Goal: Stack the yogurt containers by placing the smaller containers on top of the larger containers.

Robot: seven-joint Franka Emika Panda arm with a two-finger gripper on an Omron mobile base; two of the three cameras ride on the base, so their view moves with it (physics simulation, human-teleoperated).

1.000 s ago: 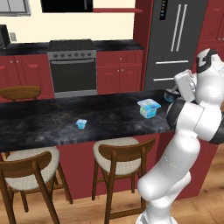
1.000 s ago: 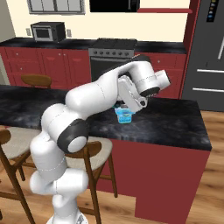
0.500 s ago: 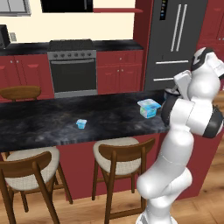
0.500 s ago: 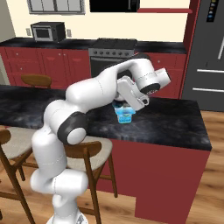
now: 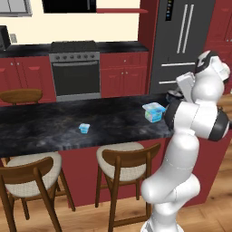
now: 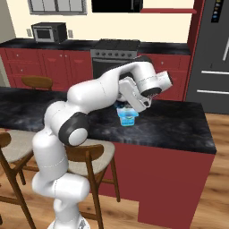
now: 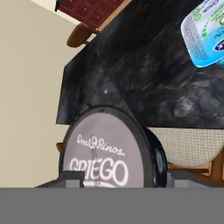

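Note:
A dark teal round cup [image 7: 109, 153] with a pale "Griego" lid sits between my gripper's [image 7: 127, 180] two fingertips, and the gripper is shut on it. In the left base view the gripper [image 5: 175, 96] hangs with the cup just right of the pale blue-and-white boxy pack [image 5: 153, 111], above the dark counter [image 5: 113, 122]. That pack [image 7: 204, 34] is at the hand view's upper right, apart from the cup. From the right, my hand [image 6: 134, 96] hovers over the pack [image 6: 127, 117]. A tiny light-blue tub [image 5: 84, 128] stands alone mid-counter.
Two wooden stools [image 5: 124, 158] stand under the counter's near edge. A wooden chair back [image 5: 20, 95] rises beyond its far side. The stove [image 5: 74, 68] and fridge [image 5: 181, 41] line the back wall. The counter's end [image 6: 205, 134] lies right of the pack.
The hand with the dark cup has eased slightly toward the pack and the elbow has swung out. The pack and the small tub have stayed put.

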